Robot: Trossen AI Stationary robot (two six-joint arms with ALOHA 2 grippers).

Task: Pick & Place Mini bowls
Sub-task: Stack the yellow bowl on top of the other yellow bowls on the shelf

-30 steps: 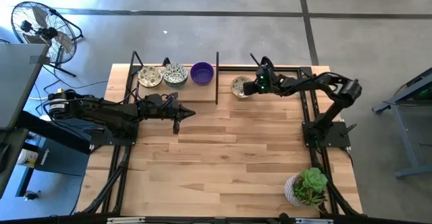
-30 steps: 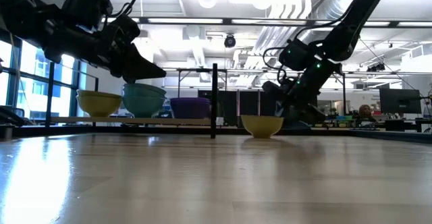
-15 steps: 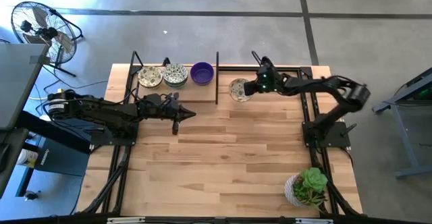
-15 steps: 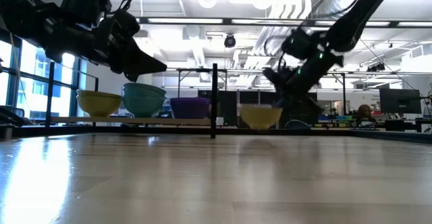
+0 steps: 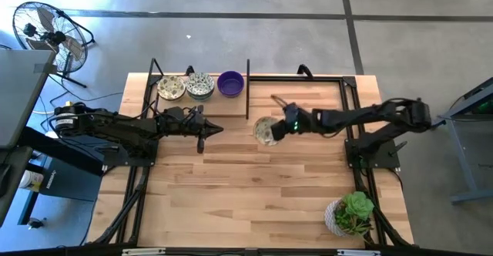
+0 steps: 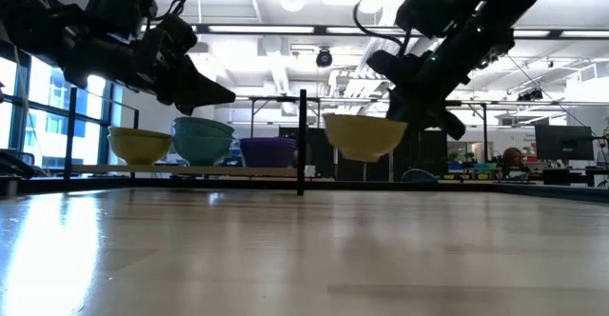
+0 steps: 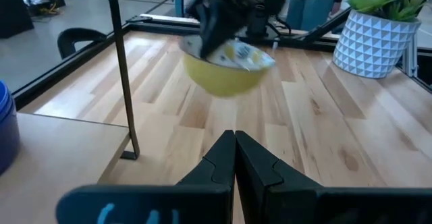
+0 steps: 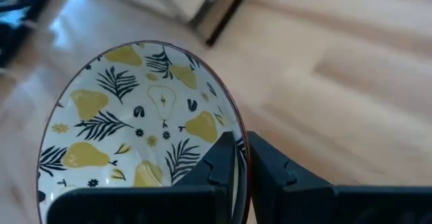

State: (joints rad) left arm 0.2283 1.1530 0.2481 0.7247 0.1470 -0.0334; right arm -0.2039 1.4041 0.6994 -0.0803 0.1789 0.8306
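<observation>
Right claw (image 5: 279,128) is clamped on the rim of a pear-patterned mini bowl (image 5: 266,129), airborne at frame centre, right of the divider. Left claw (image 5: 202,129), closed and empty, waits left.

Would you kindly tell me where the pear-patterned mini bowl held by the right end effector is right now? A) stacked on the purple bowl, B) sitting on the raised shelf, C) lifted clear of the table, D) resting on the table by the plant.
C: the low view shows the pear-patterned bowl hanging above the table, its rim pinched by the right end effector.
</observation>
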